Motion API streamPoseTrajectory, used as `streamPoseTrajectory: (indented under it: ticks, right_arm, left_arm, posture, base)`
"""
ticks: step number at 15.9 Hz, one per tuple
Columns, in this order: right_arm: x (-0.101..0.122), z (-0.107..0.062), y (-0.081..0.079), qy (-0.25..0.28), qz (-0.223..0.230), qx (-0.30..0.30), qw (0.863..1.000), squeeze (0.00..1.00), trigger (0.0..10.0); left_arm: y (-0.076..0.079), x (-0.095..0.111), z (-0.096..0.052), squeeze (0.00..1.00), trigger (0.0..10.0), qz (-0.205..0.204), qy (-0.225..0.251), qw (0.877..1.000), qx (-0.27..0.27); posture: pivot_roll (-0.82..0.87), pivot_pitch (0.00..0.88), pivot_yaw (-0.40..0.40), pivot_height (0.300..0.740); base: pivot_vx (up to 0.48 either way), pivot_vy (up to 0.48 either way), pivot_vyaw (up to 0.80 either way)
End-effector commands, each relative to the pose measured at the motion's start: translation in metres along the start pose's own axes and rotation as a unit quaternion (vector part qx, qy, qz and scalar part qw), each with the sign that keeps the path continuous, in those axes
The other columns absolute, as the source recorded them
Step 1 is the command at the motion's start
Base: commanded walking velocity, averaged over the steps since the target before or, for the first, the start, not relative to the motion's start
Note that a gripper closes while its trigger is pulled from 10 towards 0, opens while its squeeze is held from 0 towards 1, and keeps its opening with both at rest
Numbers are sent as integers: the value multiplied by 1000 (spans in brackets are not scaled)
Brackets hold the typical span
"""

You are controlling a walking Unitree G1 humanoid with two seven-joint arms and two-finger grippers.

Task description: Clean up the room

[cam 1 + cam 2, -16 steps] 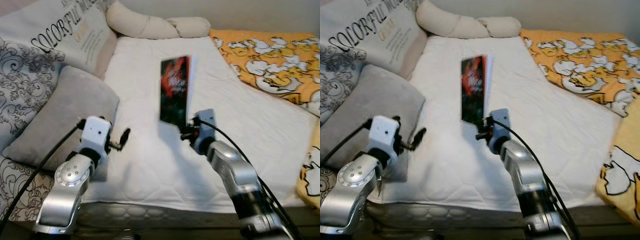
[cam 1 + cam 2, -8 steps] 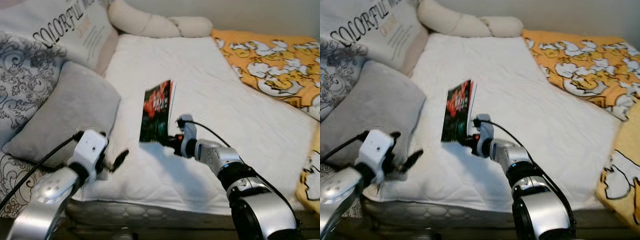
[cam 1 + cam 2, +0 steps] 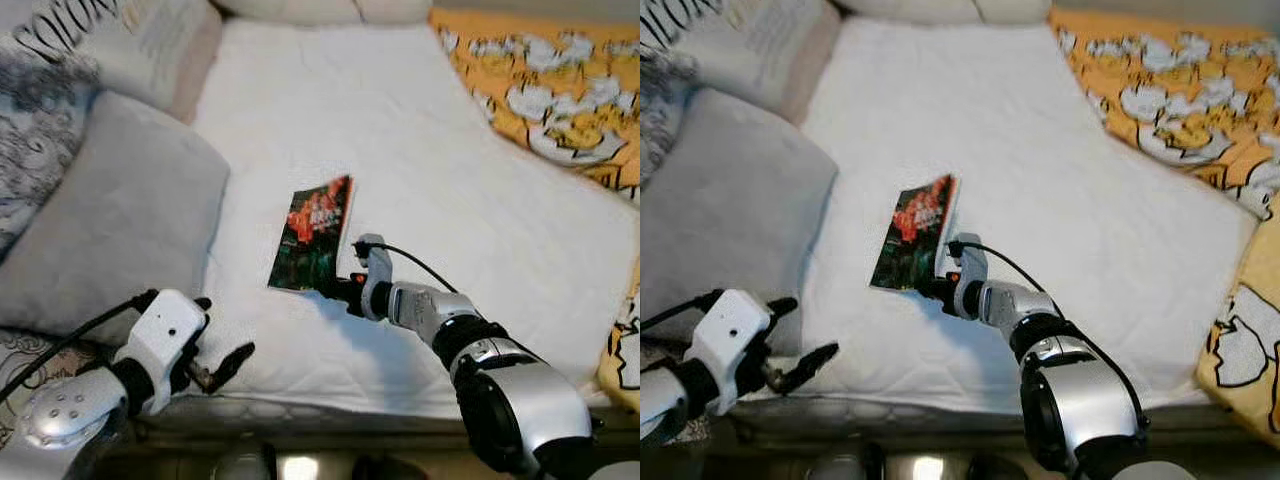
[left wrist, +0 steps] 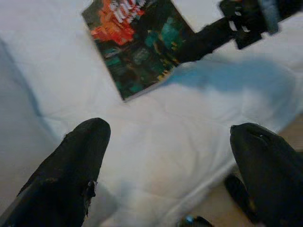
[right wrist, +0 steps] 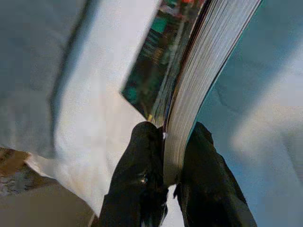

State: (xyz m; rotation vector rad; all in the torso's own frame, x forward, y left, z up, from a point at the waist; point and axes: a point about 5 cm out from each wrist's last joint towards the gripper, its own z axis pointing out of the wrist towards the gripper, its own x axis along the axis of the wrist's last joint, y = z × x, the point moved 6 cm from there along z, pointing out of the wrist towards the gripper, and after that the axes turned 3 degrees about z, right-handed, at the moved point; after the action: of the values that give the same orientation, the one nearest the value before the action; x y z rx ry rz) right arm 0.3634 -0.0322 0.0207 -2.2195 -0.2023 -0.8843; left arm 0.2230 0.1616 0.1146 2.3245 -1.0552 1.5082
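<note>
**Book pinched at its near edge by the right end effector**

The book (image 3: pixel 312 233) lies low over the white bed (image 3: pixel 480 200), long axis running away from you. Your right end effector (image 5: pixel 165 142) grips its near edge, fingers clamped on cover and pages. Your left end effector (image 4: pixel 165 156) hangs spread and empty, nearer you, beside the grey pillow (image 3: pixel 100 220).

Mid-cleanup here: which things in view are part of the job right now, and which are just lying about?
In the job:
book, pinched at its lower edge by the right claw
left claw, open, hovering at the mattress edge

Lying about:
grey pillow
white mattress cover
orange patterned blanket
</note>
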Motion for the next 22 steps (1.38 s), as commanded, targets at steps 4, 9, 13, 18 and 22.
streamPoseTrajectory:
  ticks: [4,9,13,18,22]
  right_arm:
    - [-12,-13,41,-4,-4,-110,994,1000,10000]
    - [-4,-29,67,22,-3,-157,987,1000,10000]
    - [4,-38,72,27,-19,-146,989,1000,10000]
    - [4,-51,68,63,15,-49,997,1000,10000]
    - [13,-78,65,179,6,-41,983,1000,10000]
  left_arm:
    - [13,1,-5,0,10000,0,-10,1000,-26]
    - [19,3,6,0,10000,-14,-4,999,-31]
    - [22,3,20,0,10000,-22,3,999,-33]
    - [13,-1,37,0,10000,-70,26,997,15]
    - [-26,-1,46,0,10000,-110,62,977,171]
  posture:
    - [260,252,-33,740]
    - [231,201,-27,740]
    - [181,145,-21,740]
    - [108,23,-33,740]
    - [60,0,-29,740]
  base:
    - [0,0,0]
    - [0,0,0]
    - [0,0,0]
    - [0,0,0]
    - [0,0,0]
